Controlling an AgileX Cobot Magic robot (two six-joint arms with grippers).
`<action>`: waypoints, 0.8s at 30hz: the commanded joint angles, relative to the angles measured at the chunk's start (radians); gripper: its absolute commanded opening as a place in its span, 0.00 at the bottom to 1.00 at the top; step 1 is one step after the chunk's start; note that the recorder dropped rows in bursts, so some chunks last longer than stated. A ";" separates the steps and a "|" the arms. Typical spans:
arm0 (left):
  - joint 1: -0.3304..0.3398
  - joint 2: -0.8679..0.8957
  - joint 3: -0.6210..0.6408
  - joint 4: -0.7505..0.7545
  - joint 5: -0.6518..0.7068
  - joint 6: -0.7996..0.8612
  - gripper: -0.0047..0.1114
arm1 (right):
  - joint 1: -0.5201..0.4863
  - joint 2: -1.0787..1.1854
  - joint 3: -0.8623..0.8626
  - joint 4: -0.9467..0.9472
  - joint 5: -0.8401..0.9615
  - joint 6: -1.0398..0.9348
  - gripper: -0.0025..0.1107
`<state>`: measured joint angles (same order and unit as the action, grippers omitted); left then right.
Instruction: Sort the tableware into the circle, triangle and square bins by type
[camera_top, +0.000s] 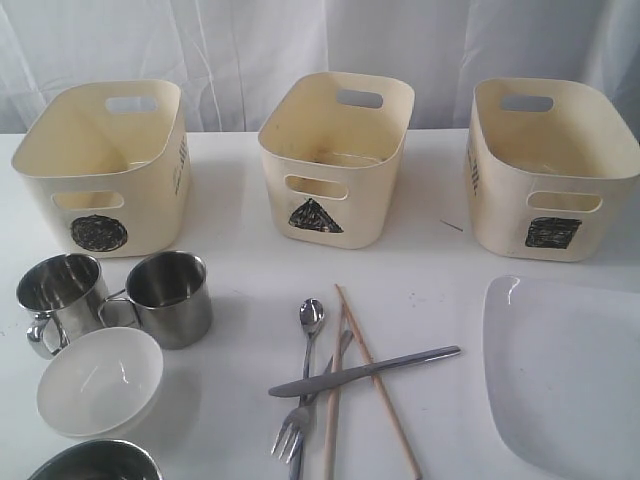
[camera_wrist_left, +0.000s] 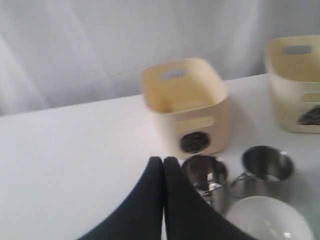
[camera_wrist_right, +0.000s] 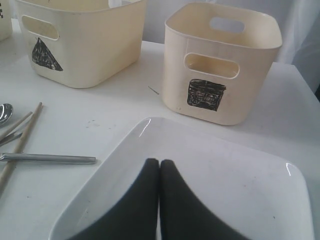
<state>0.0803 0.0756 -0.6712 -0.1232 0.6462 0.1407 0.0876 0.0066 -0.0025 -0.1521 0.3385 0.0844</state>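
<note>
R claw (camera_wrist_right: 159, 162) closed, over plate (camera_wrist_right: 235, 190) — square bin (camera_wrist_right: 225, 105) straight ahead; L claw (camera_wrist_left: 163, 161) closed too, prob just beside mug (camera_wrist_left: 206, 176)

We see a lab-like test setup: hand-marked bins (camera_top: 335, 160) on a white table (camera_top: 240, 290), white curtain (camera_top: 250, 40) across the frame's top.

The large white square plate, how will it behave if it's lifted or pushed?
The plate looks glossy, with highlights along its rim, so probably slippery to pinch. It lies flat on the table with a low edge, so a push would likely slide it, not tip it. It seems rigid and wide, perhaps heavy and breakable if dropped.
</note>
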 joint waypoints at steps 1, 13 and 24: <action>0.053 -0.076 -0.004 0.360 0.120 -0.333 0.04 | -0.007 -0.007 0.002 0.001 -0.003 0.001 0.02; 0.058 -0.076 -0.004 0.471 0.375 -0.400 0.04 | -0.007 -0.007 0.002 0.001 -0.003 0.001 0.02; 0.058 -0.076 -0.004 0.471 0.370 -0.400 0.04 | -0.007 -0.007 0.002 0.001 -0.003 0.001 0.02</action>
<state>0.1372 0.0072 -0.6712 0.3413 1.0093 -0.2501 0.0876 0.0066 -0.0025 -0.1521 0.3385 0.0844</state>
